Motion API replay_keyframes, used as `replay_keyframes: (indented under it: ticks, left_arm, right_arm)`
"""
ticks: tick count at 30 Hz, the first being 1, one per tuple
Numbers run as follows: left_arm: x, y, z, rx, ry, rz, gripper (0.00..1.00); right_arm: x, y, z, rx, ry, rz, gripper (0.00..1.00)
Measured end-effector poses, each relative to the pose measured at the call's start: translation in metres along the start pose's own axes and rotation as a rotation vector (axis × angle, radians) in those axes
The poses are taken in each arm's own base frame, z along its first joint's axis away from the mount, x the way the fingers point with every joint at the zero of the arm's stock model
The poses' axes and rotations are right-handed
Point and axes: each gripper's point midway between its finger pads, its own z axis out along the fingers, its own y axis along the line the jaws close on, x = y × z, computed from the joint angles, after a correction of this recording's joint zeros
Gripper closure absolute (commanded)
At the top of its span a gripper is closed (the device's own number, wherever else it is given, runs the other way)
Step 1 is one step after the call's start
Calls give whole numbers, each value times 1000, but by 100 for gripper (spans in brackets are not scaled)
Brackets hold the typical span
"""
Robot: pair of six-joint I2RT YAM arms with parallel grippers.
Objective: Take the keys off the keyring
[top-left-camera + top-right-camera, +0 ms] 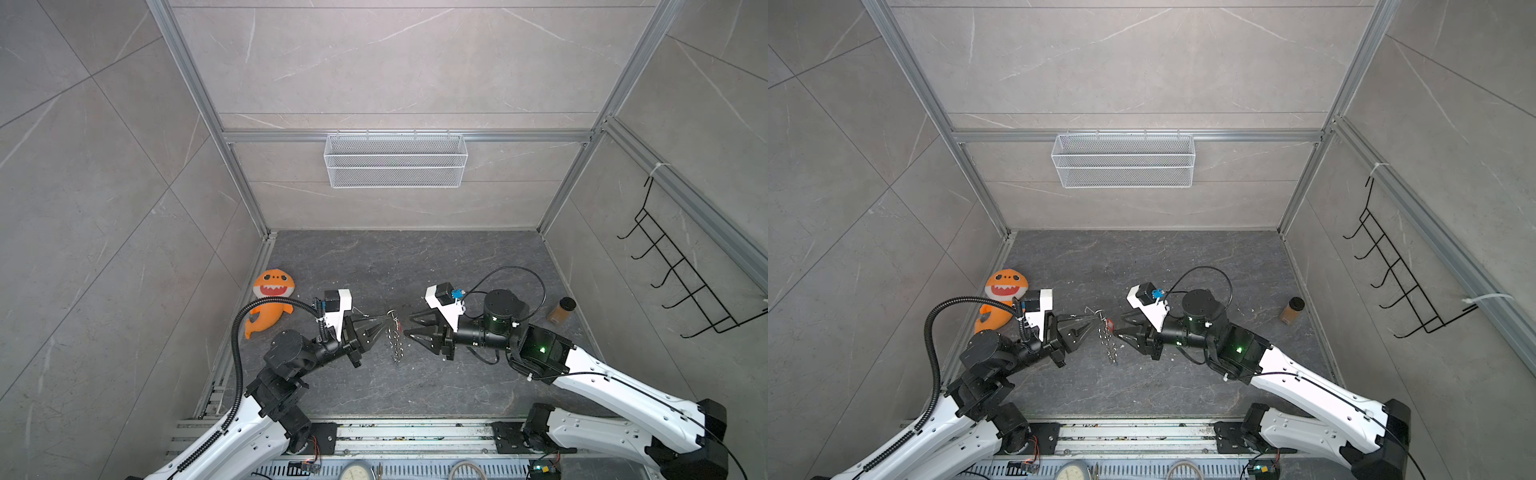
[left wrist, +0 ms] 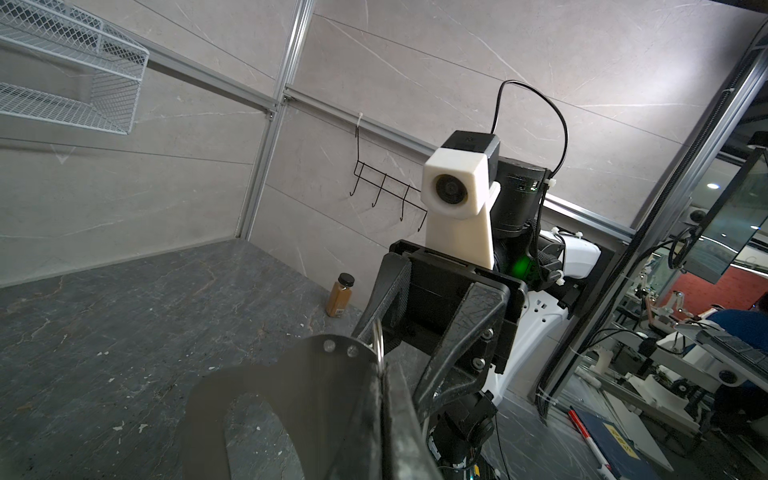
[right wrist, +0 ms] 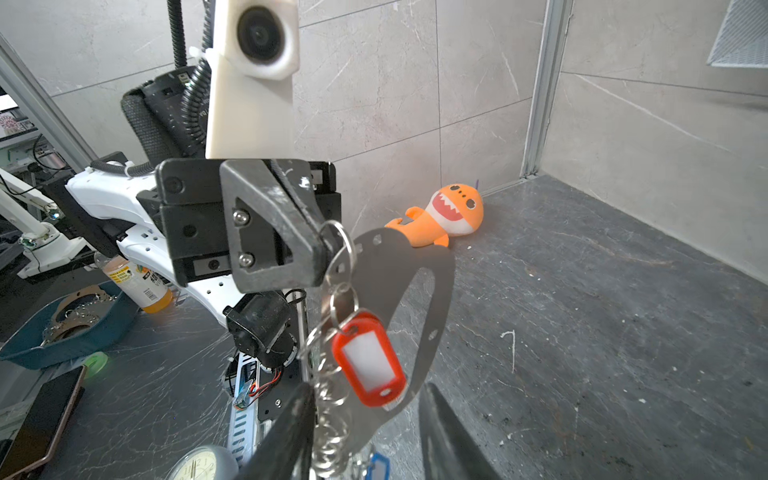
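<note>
Zero keys off yet. My left gripper (image 3: 322, 245) pinching top of silvery linked-ring keyring with grey oval strap (image 3: 432, 291), mid-frame. Right gripper (image 1: 408, 326) spread beside red-tagged key (image 3: 368, 361); blue-tagged key (image 3: 378, 465) at bottom edge.

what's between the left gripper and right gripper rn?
The keyring, hanging from the shut left gripper, its red key tag facing the open right gripper. Shows in both top views and the right wrist view.
</note>
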Motion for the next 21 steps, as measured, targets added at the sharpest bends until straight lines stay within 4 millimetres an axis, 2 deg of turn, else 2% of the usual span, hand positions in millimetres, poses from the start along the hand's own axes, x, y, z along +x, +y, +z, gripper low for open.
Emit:
replay_keyframes:
  ticks: [10,13,21]
  left_arm:
    - [1,1,0,-1,2,-1,100]
    - [1,1,0,-1,2,-1,100]
    - [1,1,0,-1,2,-1,100]
  right_arm:
    - [9,5,5,48,36,-54,51]
    - [13,3,9,66,51,-65,45]
    - [28,-5,20,118,100,-83,49]
